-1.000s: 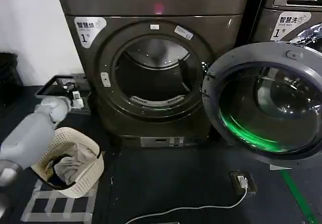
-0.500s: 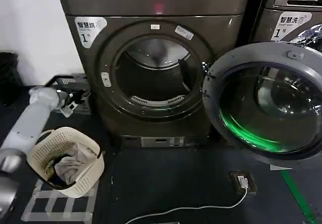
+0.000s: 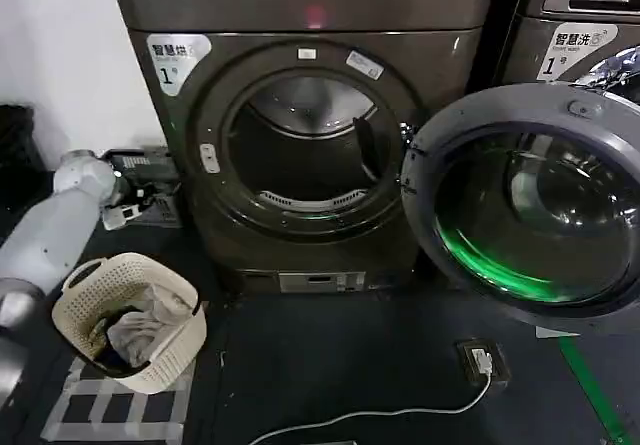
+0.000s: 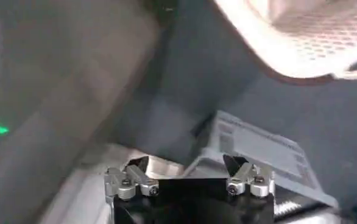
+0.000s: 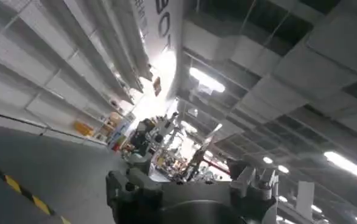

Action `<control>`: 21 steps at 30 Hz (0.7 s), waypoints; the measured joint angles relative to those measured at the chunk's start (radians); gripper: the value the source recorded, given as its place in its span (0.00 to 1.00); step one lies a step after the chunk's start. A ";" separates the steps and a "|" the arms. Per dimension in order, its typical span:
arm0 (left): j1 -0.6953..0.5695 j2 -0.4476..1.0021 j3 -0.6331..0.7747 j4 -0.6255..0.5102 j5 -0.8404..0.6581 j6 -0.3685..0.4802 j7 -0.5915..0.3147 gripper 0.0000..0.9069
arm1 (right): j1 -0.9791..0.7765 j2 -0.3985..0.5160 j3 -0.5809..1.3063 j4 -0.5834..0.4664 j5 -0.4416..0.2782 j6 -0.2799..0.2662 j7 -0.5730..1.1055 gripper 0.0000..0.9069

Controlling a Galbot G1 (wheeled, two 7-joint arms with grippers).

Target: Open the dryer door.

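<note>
The dryer point(image 3: 310, 25) stands in the middle of the head view with its drum opening point(image 3: 305, 155) uncovered. Its round dryer door point(image 3: 530, 205) is swung wide out to the right, the glass facing me with a green glow in it. My left gripper point(image 3: 118, 210) hangs low at the left, beside the dryer's lower left corner and well away from the door; it is open and holds nothing. The left wrist view shows that gripper point(image 4: 184, 163) over dark floor, with the dryer's front point(image 4: 56, 79) alongside. My right gripper point(image 5: 184, 182) points up at a ceiling, open and empty.
A cream laundry basket point(image 3: 100, 267) with clothes in it sits on the floor at the left; its rim point(image 4: 300, 55) is near my left gripper. A black crate point(image 3: 150, 170) is behind it. A socket box point(image 3: 483, 360) and white cable lie on the floor. Another machine point(image 3: 580, 25) stands at the right.
My left arm has drawn back to the left, away from the dryer, and its gripper is still beside the crate. The door has not moved.
</note>
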 joint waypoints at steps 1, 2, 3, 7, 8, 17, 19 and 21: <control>-0.006 0.001 0.013 0.000 -0.004 0.000 -0.001 1.00 | 0.001 0.001 0.000 -0.001 0.000 0.000 0.000 1.00; -0.013 0.001 0.025 0.001 -0.007 0.000 -0.001 1.00 | 0.001 0.002 0.000 -0.003 0.001 0.000 0.000 1.00; -0.018 0.002 0.039 0.001 -0.010 0.001 -0.002 1.00 | 0.001 0.002 0.001 -0.007 0.003 0.000 0.000 1.00; -0.035 0.012 0.099 0.000 -0.041 0.001 -0.002 1.00 | -0.003 0.003 0.005 -0.014 0.015 -0.001 -0.002 1.00; -0.040 0.017 0.120 -0.004 -0.050 0.001 -0.001 1.00 | -0.004 0.003 0.005 -0.015 0.016 -0.001 -0.002 1.00; -0.091 0.081 0.366 -0.052 -0.235 0.002 0.001 1.00 | -0.006 0.005 0.008 -0.014 0.021 0.003 -0.003 1.00; -0.090 0.087 0.411 -0.066 -0.254 0.002 0.005 1.00 | -0.007 0.006 0.008 -0.014 0.021 0.005 -0.003 1.00; -0.090 0.093 0.445 -0.072 -0.273 0.002 0.007 1.00 | -0.007 0.008 0.007 -0.014 0.021 0.005 -0.003 1.00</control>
